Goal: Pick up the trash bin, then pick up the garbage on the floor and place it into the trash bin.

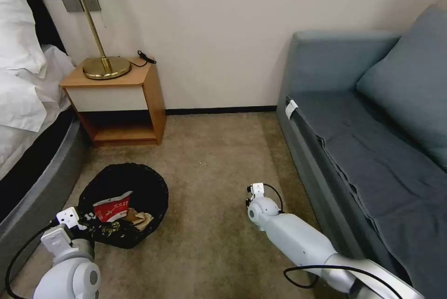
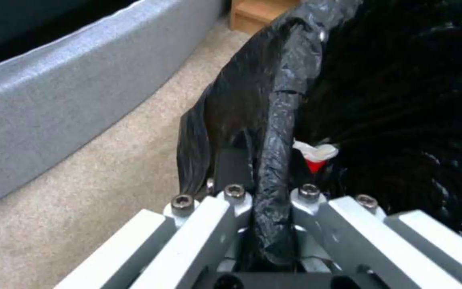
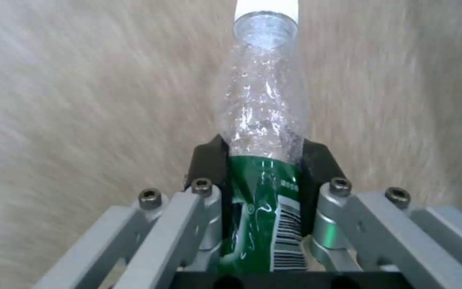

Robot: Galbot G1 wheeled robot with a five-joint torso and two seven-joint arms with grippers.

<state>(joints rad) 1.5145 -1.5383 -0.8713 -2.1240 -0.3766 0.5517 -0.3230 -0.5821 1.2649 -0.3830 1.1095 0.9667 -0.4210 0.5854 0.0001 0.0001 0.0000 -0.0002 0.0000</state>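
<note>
Carpet (image 1: 209,159) covers the floor between a bed (image 1: 32,159) on the left and a gray sofa (image 1: 363,150) on the right. A wooden nightstand (image 1: 116,98) with a gold lamp (image 1: 100,57) stands by the far wall.

The trash bin (image 1: 123,196) is near the left side, close to the bed. Its black bag is crinkly. A red snack packet (image 1: 111,208) and some tan paper (image 1: 142,219) lie inside it.

The left gripper (image 2: 271,208) is squeezed tight on the bin's rim, with black bag pinched between its fingers.

The right gripper (image 3: 266,176) is over bare carpet, to the right of the bin and near the sofa. It is closed on a clear bottle (image 3: 263,132) with a green label and a white cap.
</note>
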